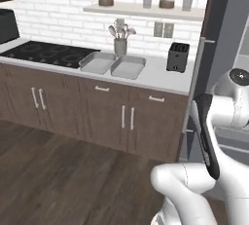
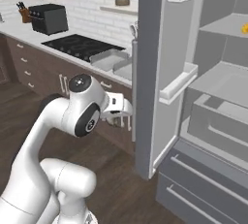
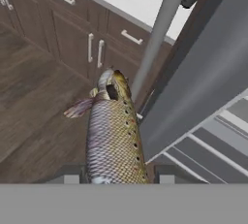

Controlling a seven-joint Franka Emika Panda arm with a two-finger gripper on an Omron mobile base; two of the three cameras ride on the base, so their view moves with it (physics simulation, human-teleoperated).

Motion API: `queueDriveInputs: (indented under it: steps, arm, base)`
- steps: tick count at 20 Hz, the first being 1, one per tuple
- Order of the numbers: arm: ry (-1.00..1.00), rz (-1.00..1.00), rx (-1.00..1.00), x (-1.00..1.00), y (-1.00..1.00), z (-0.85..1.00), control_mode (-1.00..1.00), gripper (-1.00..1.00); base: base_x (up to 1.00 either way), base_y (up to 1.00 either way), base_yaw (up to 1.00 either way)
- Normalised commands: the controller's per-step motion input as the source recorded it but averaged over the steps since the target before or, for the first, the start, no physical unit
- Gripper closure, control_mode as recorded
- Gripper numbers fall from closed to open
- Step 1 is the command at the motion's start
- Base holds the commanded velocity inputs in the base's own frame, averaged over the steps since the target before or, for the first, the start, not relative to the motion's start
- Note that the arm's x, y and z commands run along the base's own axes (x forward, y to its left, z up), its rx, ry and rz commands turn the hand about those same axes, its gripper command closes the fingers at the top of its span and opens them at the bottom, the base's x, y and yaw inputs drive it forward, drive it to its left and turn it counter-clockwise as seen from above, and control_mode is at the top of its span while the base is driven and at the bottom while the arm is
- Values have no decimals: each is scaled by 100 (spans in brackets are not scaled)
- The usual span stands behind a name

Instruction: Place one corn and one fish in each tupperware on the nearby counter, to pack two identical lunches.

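Speckled grey-brown scaly fish point(image 3: 115, 136) lies nearest the hand camera, clamped between the tool's point(image 3: 115, 179) two dark tips, head pointing away toward the brown lower cabinets, left of the open grey fridge door point(image 3: 193, 87). Beyond that door, the two shallow light-grey rectangular trays point(image 1: 113, 65) sit side by side on the pale counter point(image 1: 160, 73), both apparently empty, just in front of the grey utensil cup point(image 1: 120, 46). A yellow corn cob point(image 2: 245, 28) seems to rest on a fridge shelf behind the door. I judge this the first carry: next, swing the fish past the door to a tray. No readable writing anywhere.
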Motion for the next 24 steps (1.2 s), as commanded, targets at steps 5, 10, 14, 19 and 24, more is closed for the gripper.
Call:
queueDriveInputs:
  steps: [5, 10, 14, 19, 24]
  arm:
    - [0, 0, 0, 0, 0, 0, 100, 100]
    - [0, 0, 0, 0, 0, 0, 100, 100]
    - [0, 0, 0, 0, 0, 0, 100, 100]
    - [0, 0, 0, 0, 0, 0, 100, 100]
    - [0, 0, 0, 0, 0, 0, 100, 100]
  base:
    - [100, 76, 0]
    - [100, 82, 0]
    - [100, 95, 0]
    - [38, 22, 54]
    - [-4, -12, 67]
